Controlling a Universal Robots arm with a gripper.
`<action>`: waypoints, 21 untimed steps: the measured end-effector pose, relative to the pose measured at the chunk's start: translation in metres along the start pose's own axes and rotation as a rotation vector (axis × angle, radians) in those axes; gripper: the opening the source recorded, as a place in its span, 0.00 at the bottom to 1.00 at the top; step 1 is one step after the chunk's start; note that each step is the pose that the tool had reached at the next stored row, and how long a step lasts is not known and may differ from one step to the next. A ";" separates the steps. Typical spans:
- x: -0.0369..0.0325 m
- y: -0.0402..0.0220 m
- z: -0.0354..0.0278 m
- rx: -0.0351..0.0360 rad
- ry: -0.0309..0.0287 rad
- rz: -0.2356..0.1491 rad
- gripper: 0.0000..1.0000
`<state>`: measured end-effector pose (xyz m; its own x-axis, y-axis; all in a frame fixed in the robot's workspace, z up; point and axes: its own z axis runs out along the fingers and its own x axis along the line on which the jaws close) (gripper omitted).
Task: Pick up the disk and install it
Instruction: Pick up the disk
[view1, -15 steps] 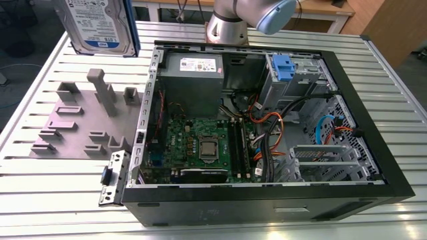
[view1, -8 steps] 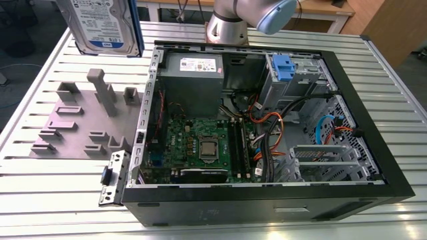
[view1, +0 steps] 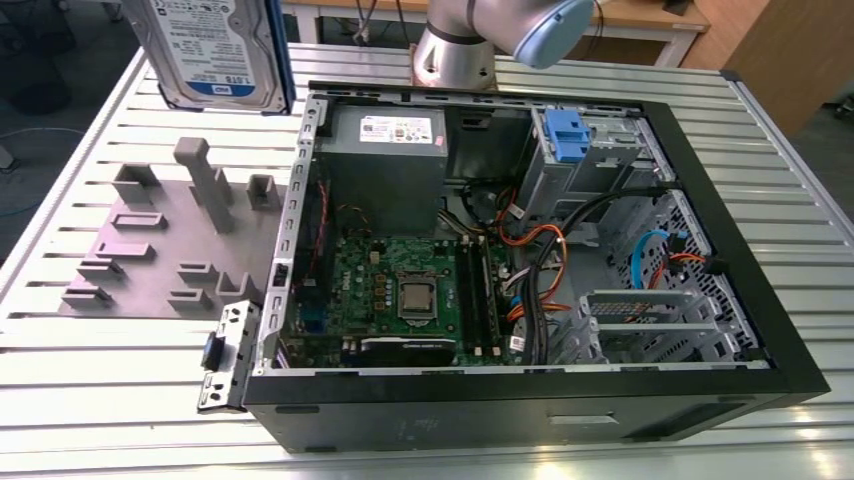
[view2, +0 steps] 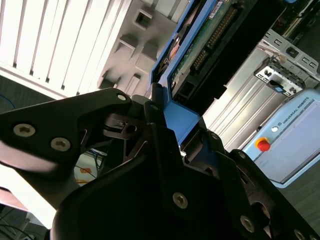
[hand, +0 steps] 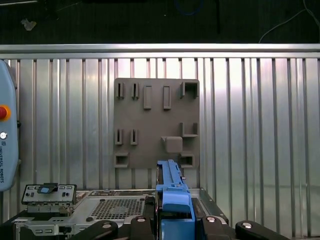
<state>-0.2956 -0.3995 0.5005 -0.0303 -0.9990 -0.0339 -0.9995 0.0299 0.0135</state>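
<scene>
Blue-framed disk (view1: 214, 50), clamped by its edge in the closed gripper (hand: 175, 221), hangs upright above the table (view1: 80, 370) at the exterior view's far left, the open case (view1: 534, 400) lying to its right.

Your flat rectangular silver hard drive (view1: 214, 50), with its white-and-blue label and a bright blue plastic bracket (view1: 282, 60) along one edge, hangs in the air standing upright, its label face toward the exterior camera. In the first wrist view you see it edge-on, the blue bracket rising straight out from the gripper (hand: 175, 222), whose fingers clamp it on both sides. In the second wrist view its other face, apparently a green circuit board, stretches away from the tool.
</scene>
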 end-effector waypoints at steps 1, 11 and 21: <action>0.0000 -0.0005 0.0000 0.0000 0.0000 0.000 0.36; -0.0001 -0.0034 0.0000 0.0000 0.0000 0.000 0.36; -0.0002 -0.0070 -0.0001 -0.0001 0.0001 0.000 0.36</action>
<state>-0.2885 -0.3995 0.5006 -0.0303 -0.9990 -0.0339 -0.9995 0.0299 0.0136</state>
